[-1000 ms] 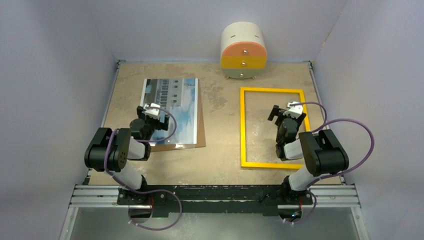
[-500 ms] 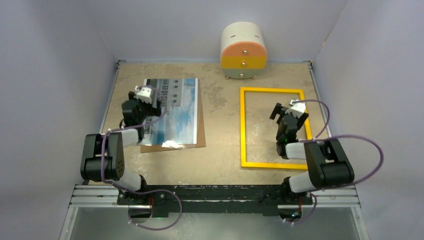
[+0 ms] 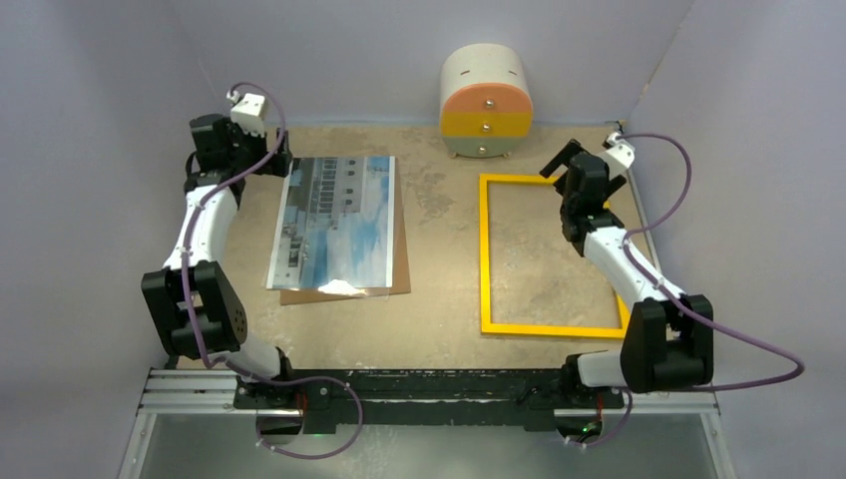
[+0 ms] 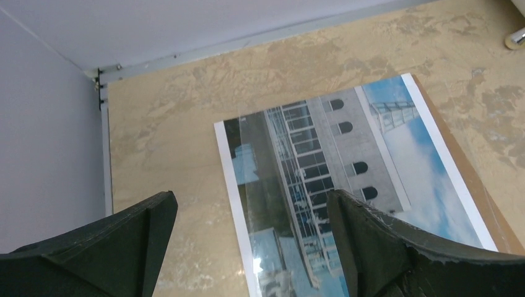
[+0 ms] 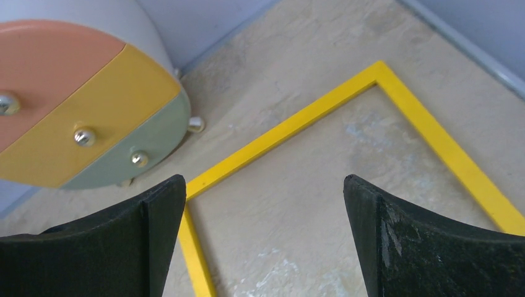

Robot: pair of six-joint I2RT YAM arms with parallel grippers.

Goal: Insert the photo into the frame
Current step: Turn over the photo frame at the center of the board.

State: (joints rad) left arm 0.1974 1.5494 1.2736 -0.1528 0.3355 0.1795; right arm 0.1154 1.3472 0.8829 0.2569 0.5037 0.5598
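The photo [image 3: 337, 222] of a white building under blue sky lies face up at the table's left, on a brown backing board [image 3: 399, 269]; it also shows in the left wrist view [image 4: 347, 185]. The yellow frame [image 3: 485, 249] lies flat at the right, its far corner in the right wrist view [image 5: 297, 124]. My left gripper [image 3: 261, 160] is open and empty, raised over the photo's far left corner. My right gripper [image 3: 567, 172] is open and empty, raised over the frame's far edge.
A round mini drawer chest [image 3: 486, 100] in peach, yellow and green stands at the back centre, also in the right wrist view [image 5: 80, 105]. Lilac walls close the left, back and right. A metal rail [image 3: 429, 384] runs along the near edge.
Both arms have stretched out toward the back: the left gripper went from over the photo's middle to its far left corner, the right from over the frame's middle to its far edge. Photo and frame lie still.
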